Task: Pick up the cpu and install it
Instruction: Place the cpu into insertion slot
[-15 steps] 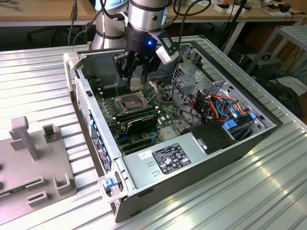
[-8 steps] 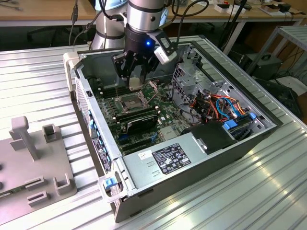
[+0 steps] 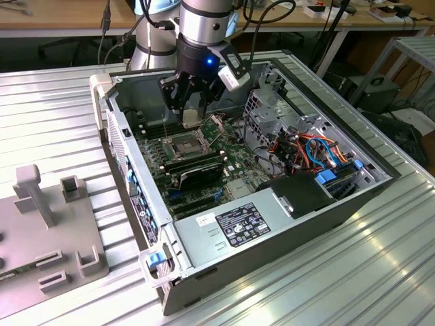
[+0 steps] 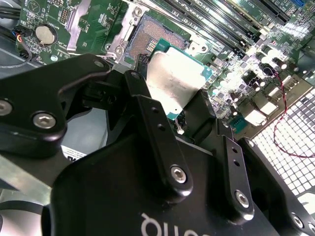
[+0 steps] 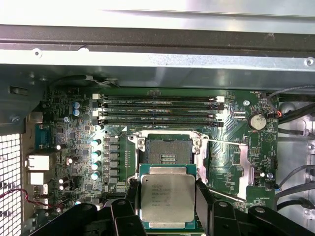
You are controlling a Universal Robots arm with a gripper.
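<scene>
The cpu point(image 5: 167, 196) is a flat square chip with a silver-grey metal top on a green edge. My gripper point(image 5: 166, 219) is shut on it, one black finger point(image 5: 132, 202) on each side. In the first wrist view the chip hangs just short of the open black socket point(image 5: 167, 150), whose metal frame is swung open. The second wrist view has the cpu point(image 4: 174, 81) tilted between the gripper point(image 4: 172, 105) fingers, above the socket point(image 4: 152, 42). In the exterior view the gripper point(image 3: 192, 112) hovers over the socket point(image 3: 185, 144) inside the open computer case point(image 3: 272, 231).
Black RAM slots point(image 5: 157, 110) lie beyond the socket. Coloured cables point(image 3: 312, 153) and a drive cage point(image 3: 272, 112) fill the case at the exterior view's right, with a silver-grey power supply point(image 3: 302, 193) in front. A grey fixture point(image 3: 47, 224) stands at the exterior view's left.
</scene>
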